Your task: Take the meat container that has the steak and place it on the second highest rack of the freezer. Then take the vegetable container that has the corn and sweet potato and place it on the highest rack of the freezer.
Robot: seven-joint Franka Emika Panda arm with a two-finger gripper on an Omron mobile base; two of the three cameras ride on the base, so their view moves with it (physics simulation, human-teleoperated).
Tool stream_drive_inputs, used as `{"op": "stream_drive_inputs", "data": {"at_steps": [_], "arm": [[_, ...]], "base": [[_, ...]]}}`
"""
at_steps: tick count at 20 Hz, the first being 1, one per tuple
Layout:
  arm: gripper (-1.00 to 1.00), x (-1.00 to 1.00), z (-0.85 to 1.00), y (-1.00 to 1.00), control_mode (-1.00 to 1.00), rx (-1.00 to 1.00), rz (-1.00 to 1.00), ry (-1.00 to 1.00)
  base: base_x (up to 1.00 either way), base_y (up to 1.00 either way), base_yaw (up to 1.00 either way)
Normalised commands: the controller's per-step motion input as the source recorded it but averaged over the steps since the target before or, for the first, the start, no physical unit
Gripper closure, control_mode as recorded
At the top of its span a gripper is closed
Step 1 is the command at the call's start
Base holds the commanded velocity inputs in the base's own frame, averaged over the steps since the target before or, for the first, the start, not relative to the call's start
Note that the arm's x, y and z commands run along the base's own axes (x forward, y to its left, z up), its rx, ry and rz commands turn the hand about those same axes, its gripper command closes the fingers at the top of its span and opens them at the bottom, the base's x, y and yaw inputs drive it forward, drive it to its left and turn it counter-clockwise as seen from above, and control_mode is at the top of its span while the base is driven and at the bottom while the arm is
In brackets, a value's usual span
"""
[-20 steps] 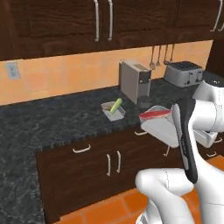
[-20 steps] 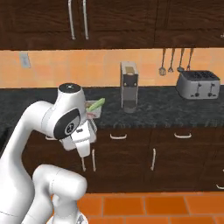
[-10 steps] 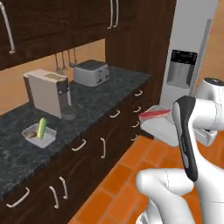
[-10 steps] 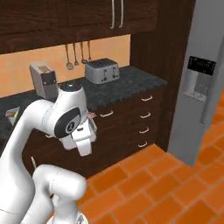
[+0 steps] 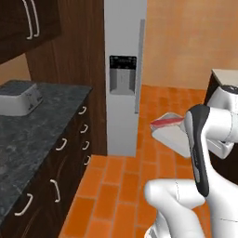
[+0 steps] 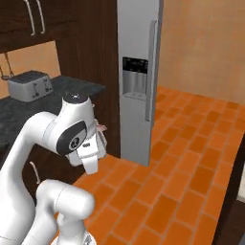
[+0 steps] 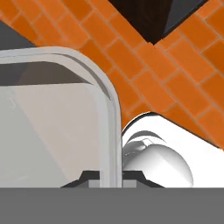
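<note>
Freezer ahead, door open

My base has swung from the bench; my gripper [image 7: 110,177] clamps the meat container [image 5: 173,135], steak [image 5: 164,122] aboard, near the freezer [image 5: 123,74].

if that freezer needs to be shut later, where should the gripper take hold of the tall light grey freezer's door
Probably the long vertical bar handle on the tall light grey freezer, which stands off the door beside the dark dispenser panel. Come from the front with fingers either side of the bar, about mid height. The gripper is shut on the white meat container's rim, so it isn't free.
</note>
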Motion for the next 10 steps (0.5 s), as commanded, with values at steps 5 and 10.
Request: {"op": "stream_drive_inputs", "data": {"at_steps": [5, 10], "arm": [[1.0, 0.0, 0.0, 0.0, 1.0, 0.0, 0.0, 0.0], [1.0, 0.0, 0.0, 0.0, 1.0, 0.0, 0.0, 0.0]], "base": [[1.0, -0.15, -0.18], [1.0, -0.59, -0.09]]}}
